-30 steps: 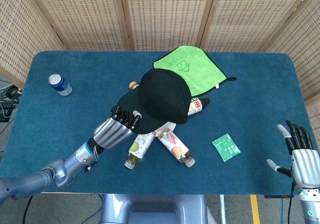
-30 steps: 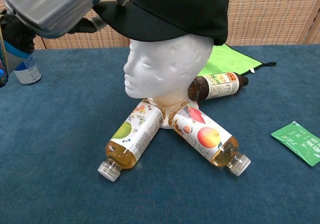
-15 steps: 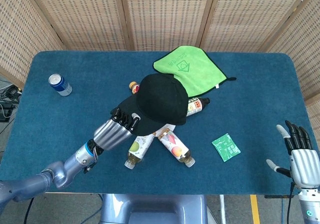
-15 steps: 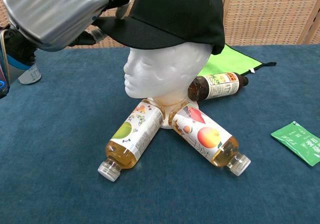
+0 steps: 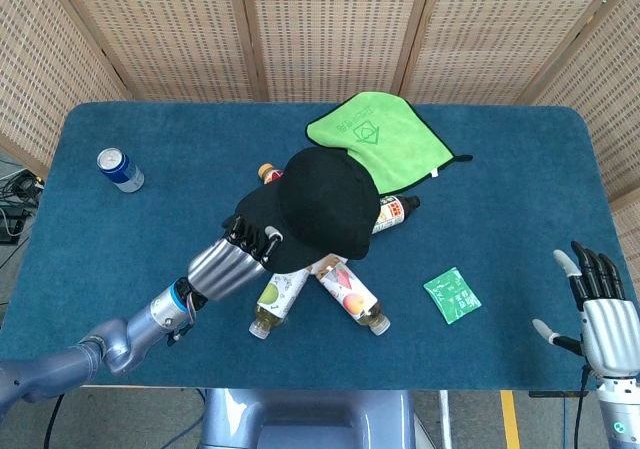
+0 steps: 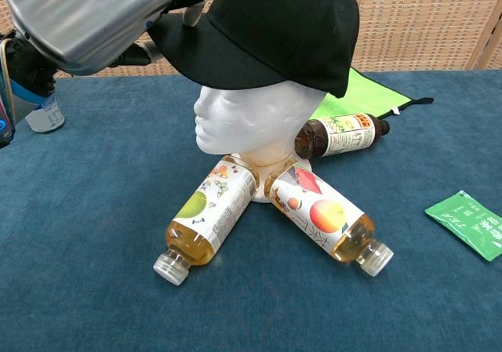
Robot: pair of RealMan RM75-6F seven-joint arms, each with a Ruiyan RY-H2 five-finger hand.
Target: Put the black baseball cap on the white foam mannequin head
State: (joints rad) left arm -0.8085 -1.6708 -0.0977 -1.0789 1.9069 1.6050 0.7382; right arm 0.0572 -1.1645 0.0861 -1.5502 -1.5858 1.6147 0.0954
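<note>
Cap (image 6: 274, 30) sits lower on the mannequin head (image 6: 255, 125) than 0.5 s ago, crown now over the forehead, so it looks nearly seated. Left hand (image 5: 235, 259) fingers (image 5: 252, 234) stay clamped on the brim, foam head just beyond the fingertips. Right hand (image 5: 600, 309) idle, fingers apart, holding nothing. Count: four bottles around the base, one green packet (image 5: 452, 295), one can (image 5: 120, 170), one green cloth (image 5: 385, 137) farthest.
</note>
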